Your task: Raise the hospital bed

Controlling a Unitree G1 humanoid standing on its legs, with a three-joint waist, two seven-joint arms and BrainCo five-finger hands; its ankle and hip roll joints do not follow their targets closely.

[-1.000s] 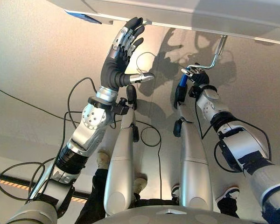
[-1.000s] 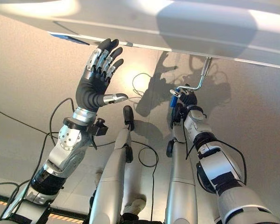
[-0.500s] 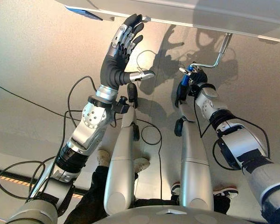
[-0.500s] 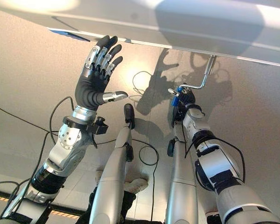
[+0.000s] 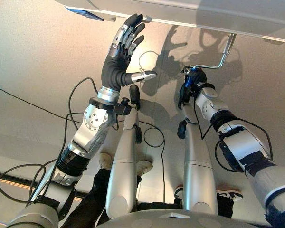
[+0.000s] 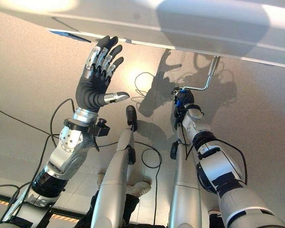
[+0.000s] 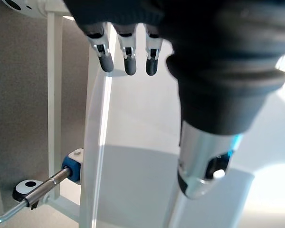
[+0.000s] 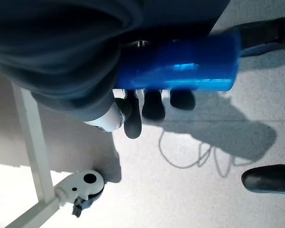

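Blue crank grip (image 8: 178, 66) seemingly clenched in right robot hand (image 5: 191, 81).

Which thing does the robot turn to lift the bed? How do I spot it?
Find the pale bed edge overhead. A bent metal crank hangs from it, ending in a blue handle that the right hand grips. It is the only blue thing in that hand; the left hand is open.

My left hand (image 7: 213, 61) fills much of this view, its fingers (image 7: 129, 59) straight and apart, the thumb (image 7: 204, 161) stretched out on its own, holding nothing. Past them lies the pale bed panel (image 7: 133, 190) and a white frame bar (image 7: 52, 85). A metal crank (image 7: 35, 192) with a blue collar (image 7: 72, 168) sticks out from the frame, a white caster (image 7: 26, 186) near it.
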